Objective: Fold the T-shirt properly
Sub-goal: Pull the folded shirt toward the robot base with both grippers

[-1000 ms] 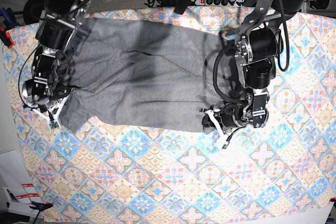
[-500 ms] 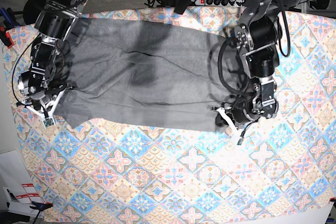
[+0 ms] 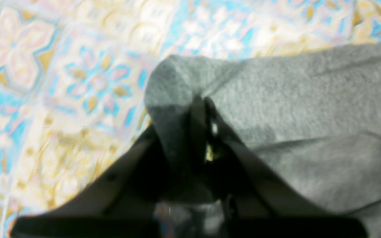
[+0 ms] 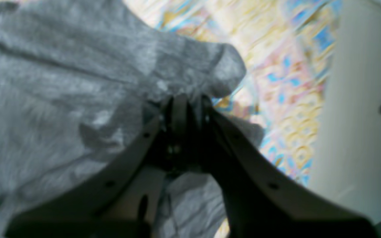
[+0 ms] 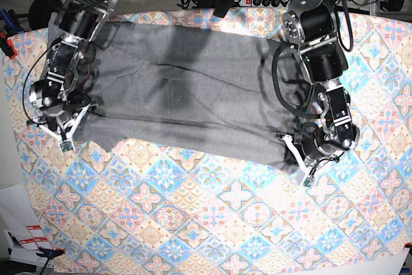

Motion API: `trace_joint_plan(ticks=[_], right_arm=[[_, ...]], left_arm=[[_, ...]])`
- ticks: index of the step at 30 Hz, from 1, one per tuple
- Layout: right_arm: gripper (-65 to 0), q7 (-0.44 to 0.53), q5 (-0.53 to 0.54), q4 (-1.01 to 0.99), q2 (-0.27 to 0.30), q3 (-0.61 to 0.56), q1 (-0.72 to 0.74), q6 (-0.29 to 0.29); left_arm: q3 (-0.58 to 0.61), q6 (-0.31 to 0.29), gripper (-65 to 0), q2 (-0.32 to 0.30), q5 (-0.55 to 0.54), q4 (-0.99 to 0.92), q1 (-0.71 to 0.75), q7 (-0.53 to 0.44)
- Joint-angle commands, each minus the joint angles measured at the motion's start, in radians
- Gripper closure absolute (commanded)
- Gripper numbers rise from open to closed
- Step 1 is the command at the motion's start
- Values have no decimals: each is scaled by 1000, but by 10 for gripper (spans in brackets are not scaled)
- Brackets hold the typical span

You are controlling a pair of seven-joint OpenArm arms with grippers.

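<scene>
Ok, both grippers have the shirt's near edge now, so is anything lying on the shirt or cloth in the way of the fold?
Nothing visible. The left gripper and right gripper each pinch a near corner of the T-shirt, whose top is bare. The tablecloth around it shows no loose objects.

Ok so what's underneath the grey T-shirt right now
The T-shirt lies spread on the tile-patterned tablecloth, which shows on all sides of it. What's beneath the cloth is covered. Both the left gripper and right gripper pinch its corners.
</scene>
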Motion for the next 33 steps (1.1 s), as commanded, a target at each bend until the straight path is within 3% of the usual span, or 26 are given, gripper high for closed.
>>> trace_joint_plan(ticks=[1, 9, 21, 26, 33], right_arm=[[-11, 10, -6, 50, 9, 4, 1, -13], [-12, 8, -6, 263, -37, 33, -98, -13], [-11, -65, -6, 280, -70, 131, -150, -13], [-11, -64, -6, 346, -119, 205, -177, -11], [-11, -90, -6, 361, -123, 212, -223, -11]], left_arm=[[0, 5, -9, -8, -9, 33, -10, -14], [0, 5, -10, -29, -14, 191, 102, -9], [0, 5, -10, -31, -8, 309, 246, -15], [0, 5, -10, -69, -18, 309, 274, -15], [0, 5, -10, -95, -9, 309, 287, -7]])
